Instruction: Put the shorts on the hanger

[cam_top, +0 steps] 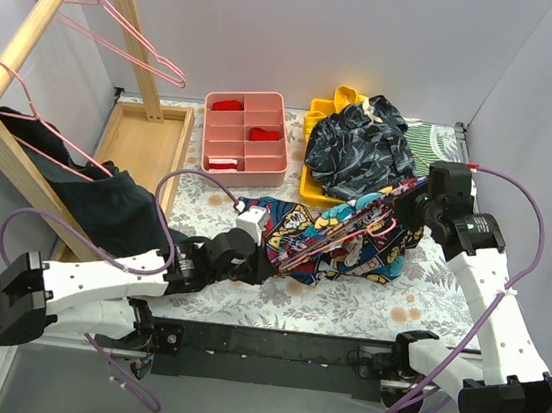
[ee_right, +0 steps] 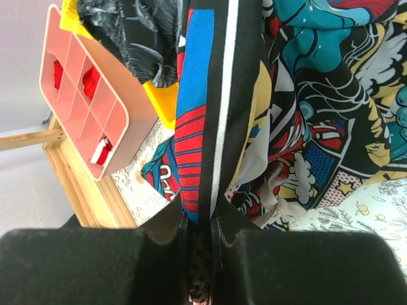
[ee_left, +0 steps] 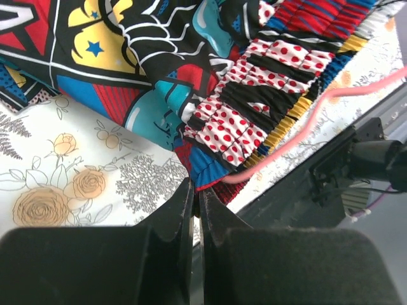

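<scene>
Shorts (cam_top: 337, 244), floppy comic-print cloth, gathered waistband (ee_left: 267, 95) beside thin wire hanger (ee_left: 299, 135)

Shorts (cam_top: 337, 239) are sitting bunched up mid table (cam_top: 344, 306), loud comic print in blue, red, yellow, black. The polka-dot elastic waistband is puckering into ruffles. Pink wire hanger (ee_left: 299, 136) is running slantwise right along that waistband, touching it.

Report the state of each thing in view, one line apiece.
shorts, bunched on the table, gripped at both ends.
hanger, off the rail, lying along the shorts' waistband.
left end effector, shut on the shorts' waistband.
right end effector, shut on a shorts fold.
navy garment, heaped on the yellow tray.
black garment, hung on the rail.
spare hanger, hanging empty on the rail.
</scene>
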`<state>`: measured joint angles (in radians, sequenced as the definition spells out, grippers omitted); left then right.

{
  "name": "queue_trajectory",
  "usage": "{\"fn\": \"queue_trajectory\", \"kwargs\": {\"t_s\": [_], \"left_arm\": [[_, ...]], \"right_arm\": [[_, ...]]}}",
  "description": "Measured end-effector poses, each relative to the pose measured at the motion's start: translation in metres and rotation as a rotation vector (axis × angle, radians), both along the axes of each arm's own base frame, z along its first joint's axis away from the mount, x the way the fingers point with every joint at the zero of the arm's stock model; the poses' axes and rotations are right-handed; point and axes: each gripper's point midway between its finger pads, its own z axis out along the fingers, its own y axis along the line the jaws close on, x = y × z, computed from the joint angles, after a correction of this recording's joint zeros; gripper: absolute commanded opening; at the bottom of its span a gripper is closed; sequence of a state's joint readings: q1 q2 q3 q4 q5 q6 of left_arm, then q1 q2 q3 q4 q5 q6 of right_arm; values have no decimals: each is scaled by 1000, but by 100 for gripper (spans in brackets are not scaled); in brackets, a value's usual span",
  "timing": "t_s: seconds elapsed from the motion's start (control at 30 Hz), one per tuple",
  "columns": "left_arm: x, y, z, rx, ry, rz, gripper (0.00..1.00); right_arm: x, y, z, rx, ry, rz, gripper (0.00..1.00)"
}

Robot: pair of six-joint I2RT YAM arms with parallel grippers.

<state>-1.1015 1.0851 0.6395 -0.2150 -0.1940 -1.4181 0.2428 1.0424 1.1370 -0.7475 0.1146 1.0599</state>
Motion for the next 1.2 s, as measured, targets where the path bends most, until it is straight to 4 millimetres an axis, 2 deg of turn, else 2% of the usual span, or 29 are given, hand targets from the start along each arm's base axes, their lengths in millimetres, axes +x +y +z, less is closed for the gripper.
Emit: {"fn": "queue_trajectory", "kwargs": {"t_s": [0.17,0.3,0.37,0.47,0.57,0.63,0.67,0.73,0.8,0.87,0.93,1.0,1.03,1.07,1.1,1.13,1.2], "left_arm": [[-4,-6,33,-36,-18,-25,0],[-6,-22,76,-90,-40,-70,0],[-6,-36,108,-136,-60,-104,0],[-5,-56,160,-207,-96,-153,0],[-4,-72,214,-273,-138,-188,0],[-2,-76,239,-310,-171,-192,0],[-1,-77,243,-314,-180,-191,0],[2,-78,237,-304,-177,-185,0],[10,-78,208,-259,-146,-175,0],[22,-76,163,-190,-99,-159,0],[27,-69,109,-89,-37,-153,2],[27,-62,67,-3,9,-163,7],[25,-59,47,40,28,-181,15],[24,-58,35,67,32,-198,18],[23,-57,27,84,33,-212,23],[22,-56,20,103,32,-225,40],[24,-59,14,119,17,-246,51]], "right_arm": [[0,-3,-2,-9,19,-21,1],[2,-2,2,-12,35,-18,1],[2,2,8,-13,43,-6,1],[-1,7,32,-8,24,14,1],[-3,11,72,17,-41,30,1],[-2,14,94,39,-93,39,1],[-1,16,98,50,-106,46,1],[0,21,86,69,-83,59,1],[-2,27,54,87,-15,72,1],[-5,33,7,101,90,82,1],[-13,34,-46,93,215,76,1],[-23,33,-84,88,310,66,1],[-29,33,-102,84,360,62,1],[-31,33,-110,83,385,61,1],[-33,34,-117,86,407,63,1],[-33,36,-122,91,423,68,1],[-28,40,-126,102,429,77,1]]}}
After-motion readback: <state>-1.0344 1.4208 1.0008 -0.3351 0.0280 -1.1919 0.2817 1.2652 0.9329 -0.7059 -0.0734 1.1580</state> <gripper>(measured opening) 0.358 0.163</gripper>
